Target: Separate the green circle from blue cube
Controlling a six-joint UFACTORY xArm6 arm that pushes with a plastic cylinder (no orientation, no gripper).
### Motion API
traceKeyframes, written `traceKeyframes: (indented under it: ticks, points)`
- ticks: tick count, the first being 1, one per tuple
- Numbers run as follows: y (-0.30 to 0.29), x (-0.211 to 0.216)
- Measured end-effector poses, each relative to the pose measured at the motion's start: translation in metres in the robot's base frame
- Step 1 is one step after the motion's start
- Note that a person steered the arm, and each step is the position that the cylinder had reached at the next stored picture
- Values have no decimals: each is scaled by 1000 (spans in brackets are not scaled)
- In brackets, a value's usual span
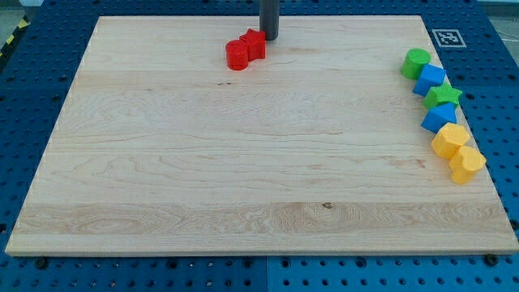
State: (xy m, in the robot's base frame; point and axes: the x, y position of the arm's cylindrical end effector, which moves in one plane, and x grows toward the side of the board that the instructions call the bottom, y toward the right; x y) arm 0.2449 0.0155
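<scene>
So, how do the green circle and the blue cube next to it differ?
The green circle is round and green; the blue cube is angular and blue. The circle lies nearer the view's top, the cube just below and to its right. Both sit touching at the board's right edge, far from my tip.

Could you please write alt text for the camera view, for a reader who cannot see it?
The green circle touches the blue cube at the top of a column of blocks along the wooden board's right edge. My tip is far off at the view's top, beside two red blocks.
</scene>
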Motion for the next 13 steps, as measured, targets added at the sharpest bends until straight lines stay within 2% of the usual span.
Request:
traceKeyframes:
  ticks: [2,4,6,9,13]
  points:
    - [52,3]
    - [79,8]
    - [159,17]
    - [180,18]
    - [292,54]
